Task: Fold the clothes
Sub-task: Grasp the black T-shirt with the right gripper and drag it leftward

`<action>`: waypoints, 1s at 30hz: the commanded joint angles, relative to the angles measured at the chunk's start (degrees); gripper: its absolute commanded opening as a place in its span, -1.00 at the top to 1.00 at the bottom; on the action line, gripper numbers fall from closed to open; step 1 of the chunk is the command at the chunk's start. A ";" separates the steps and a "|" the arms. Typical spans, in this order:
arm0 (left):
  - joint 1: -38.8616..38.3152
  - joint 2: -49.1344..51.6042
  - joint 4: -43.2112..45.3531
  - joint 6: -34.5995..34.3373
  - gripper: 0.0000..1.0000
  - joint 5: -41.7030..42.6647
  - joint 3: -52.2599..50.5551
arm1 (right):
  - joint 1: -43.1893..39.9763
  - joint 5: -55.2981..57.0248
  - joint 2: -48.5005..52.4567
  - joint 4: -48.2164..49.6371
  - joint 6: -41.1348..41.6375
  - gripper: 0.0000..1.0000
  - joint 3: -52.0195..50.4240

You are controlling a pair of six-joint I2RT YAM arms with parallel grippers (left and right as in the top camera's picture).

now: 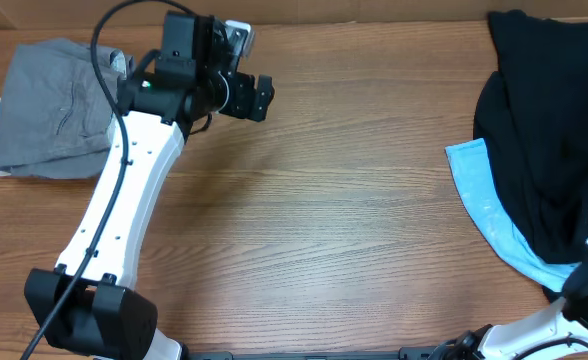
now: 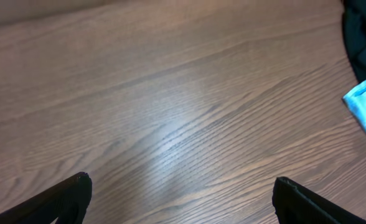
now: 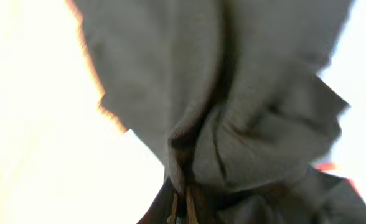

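A folded grey garment [image 1: 44,105] lies at the far left of the wooden table [image 1: 324,220], apparently finished. The rest of the work is on the right, where a crumpled black garment [image 1: 544,140] lies heaped over a light blue cloth [image 1: 479,195] whose edge shows beneath it.

The left gripper [image 1: 262,96] hangs above bare wood just beside the grey piece. Its wrist view shows the fingers [image 2: 68,196] spread wide with nothing between them.

The right gripper [image 3: 180,211] is largely out of the overhead view at the right edge. Its own camera is filled with dark fabric that gathers into a tight bunch at the fingers, so it appears to be clamped on the black garment.

The step in hand looks like picking the next item off the pile. The black garment would then need dragging onto the open middle of the table and spreading flat. That calls for the left arm to cross over and take a second edge. The blue cloth underneath could be pulled along with it.
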 commanded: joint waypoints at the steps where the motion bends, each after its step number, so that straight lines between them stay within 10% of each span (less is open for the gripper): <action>1: 0.79 -2.36 -2.03 -0.52 -0.89 -0.37 5.05 | 6.27 -4.26 -2.12 -2.34 -2.27 0.92 2.75; 30: 13.79 -2.71 -10.34 -0.48 -0.95 -4.70 14.60 | 65.48 -6.69 -2.21 -1.16 0.61 0.91 3.61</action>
